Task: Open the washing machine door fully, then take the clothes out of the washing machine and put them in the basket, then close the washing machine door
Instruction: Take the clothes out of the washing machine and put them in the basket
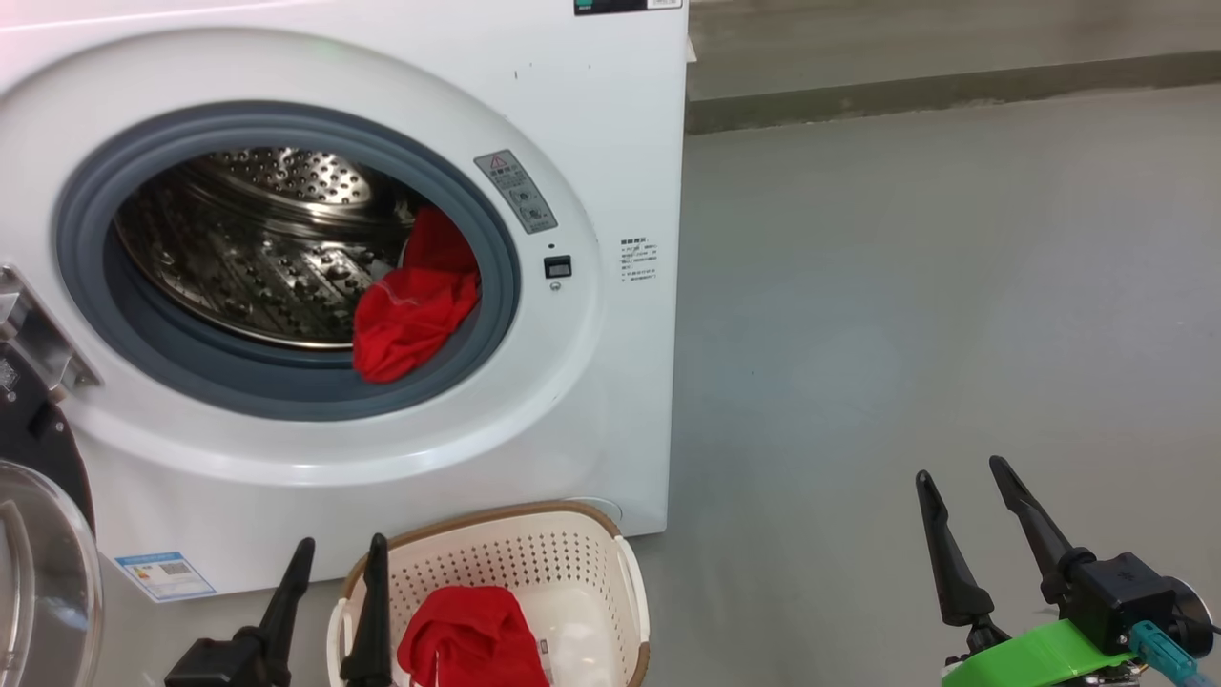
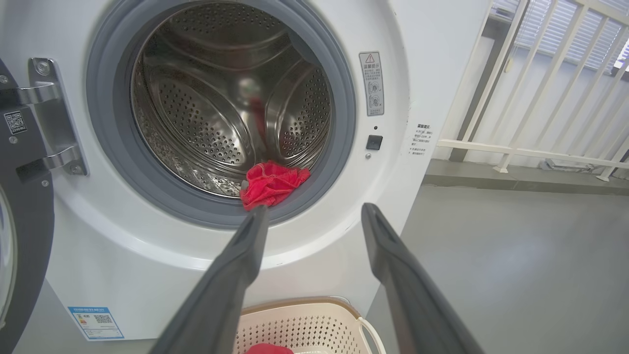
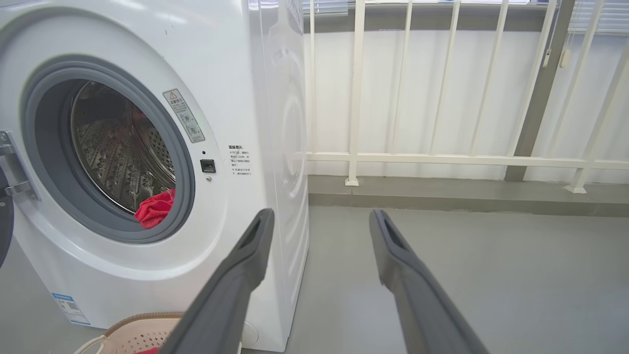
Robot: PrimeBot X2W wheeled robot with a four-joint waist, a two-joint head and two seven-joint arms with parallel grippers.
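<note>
Head view gives one white washing machine, its round opening facing the camera and ringed by a grey gasket. Its one washing machine door stands swung wide to the left on a metal hinge, with the glass bowl at the lower left edge.

Two red garments are in sight. The drum garment lies at the drum's lower right, draped over the gasket lip, its long axis running top to bottom with a lean to the left. The basket garment lies inside the one basket, which stands on the grey floor just before the machine, under the opening.

Left pincer hovers at the basket's left rim, fingers spread and empty, pointing toward the machine. Right pincer hangs well to the right over the floor, fingers apart and empty.
</note>
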